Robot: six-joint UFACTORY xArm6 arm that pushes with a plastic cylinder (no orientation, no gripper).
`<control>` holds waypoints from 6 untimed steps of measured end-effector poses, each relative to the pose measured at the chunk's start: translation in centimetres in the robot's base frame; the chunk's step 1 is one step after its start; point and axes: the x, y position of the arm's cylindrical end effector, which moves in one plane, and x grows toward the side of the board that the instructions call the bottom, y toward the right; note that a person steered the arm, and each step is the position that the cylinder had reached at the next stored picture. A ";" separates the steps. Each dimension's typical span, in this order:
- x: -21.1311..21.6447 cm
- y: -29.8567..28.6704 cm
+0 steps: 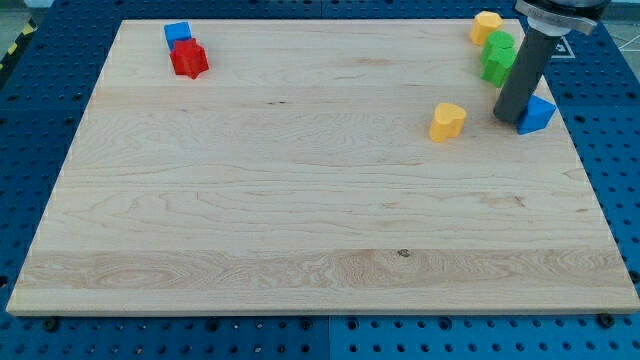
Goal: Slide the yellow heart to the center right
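The arm's dark rod stands upright, its tip (511,119) planted just beside the blue block (538,114), on that block's left.

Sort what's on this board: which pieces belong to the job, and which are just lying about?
Belongs to the job:
yellow heart, right of centre
my tip, to the heart's right, against the blue triangle block

Lying about:
blue triangle block
green blocks
yellow block, top right
red block
blue cube, top left
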 end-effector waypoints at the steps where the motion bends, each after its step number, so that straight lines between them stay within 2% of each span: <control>1: -2.1 -1.2; 2: -4.5 -3.2; 4: -4.8 -10.3; 5: -3.5 -13.5; 6: 0.6 -12.7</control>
